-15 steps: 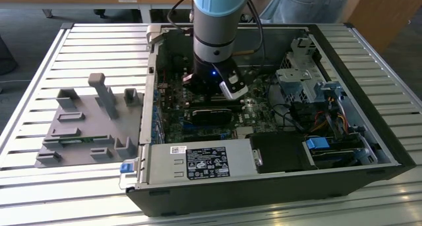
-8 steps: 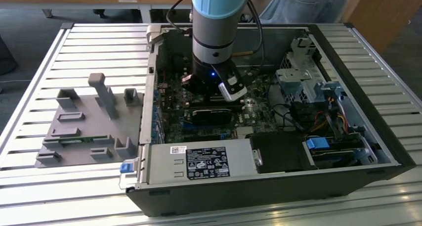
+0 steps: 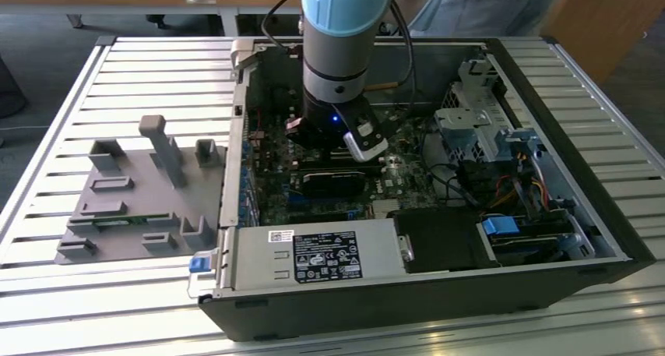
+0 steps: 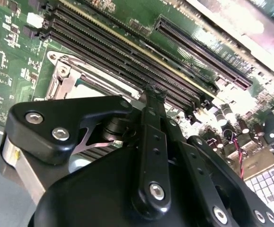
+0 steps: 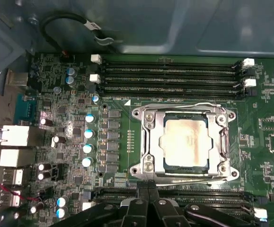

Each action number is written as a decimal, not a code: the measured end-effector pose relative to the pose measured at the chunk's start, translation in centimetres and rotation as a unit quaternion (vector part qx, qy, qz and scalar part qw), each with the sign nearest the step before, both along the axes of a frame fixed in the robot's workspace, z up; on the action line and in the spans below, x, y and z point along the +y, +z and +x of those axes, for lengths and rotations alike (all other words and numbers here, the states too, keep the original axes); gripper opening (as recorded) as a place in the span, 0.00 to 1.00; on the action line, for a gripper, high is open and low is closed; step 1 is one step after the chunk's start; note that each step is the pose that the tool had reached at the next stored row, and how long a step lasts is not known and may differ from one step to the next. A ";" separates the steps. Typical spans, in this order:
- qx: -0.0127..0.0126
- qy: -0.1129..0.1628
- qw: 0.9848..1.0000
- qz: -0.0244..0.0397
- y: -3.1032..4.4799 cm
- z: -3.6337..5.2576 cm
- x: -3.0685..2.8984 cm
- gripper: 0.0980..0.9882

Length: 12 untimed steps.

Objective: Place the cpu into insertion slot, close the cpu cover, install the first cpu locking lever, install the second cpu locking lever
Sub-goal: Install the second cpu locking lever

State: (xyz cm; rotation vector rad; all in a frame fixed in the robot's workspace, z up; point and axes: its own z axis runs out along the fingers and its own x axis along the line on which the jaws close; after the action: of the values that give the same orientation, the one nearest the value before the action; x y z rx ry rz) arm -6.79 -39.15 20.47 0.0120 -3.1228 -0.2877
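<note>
Green motherboard (image 5: 56, 156), cpu (image 5: 185, 142) seated, cpu cover (image 5: 148, 142) closed

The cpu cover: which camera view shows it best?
The first wrist view: the cpu cover lies flat as a silver frame around the cpu, seen whole from above. In the second wrist view the gripper hides most of it. In the exterior view the arm stands over that spot.

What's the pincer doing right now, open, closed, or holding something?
Pincer: closed, fingertips together and holding nothing, at the edge of the cpu cover, which lies shut over the cpu.
</note>
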 end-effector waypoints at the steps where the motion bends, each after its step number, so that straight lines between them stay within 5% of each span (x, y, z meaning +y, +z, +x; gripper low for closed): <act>1: 0.000 0.000 1.000 0.002 -0.09 -0.02 0.00 0.01; 12: 0.000 0.000 1.000 0.022 -0.77 -0.48 -0.01 0.01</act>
State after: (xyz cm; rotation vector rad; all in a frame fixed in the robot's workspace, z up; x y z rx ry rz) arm -7.27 -39.16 19.71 0.0123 -3.1158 -0.3560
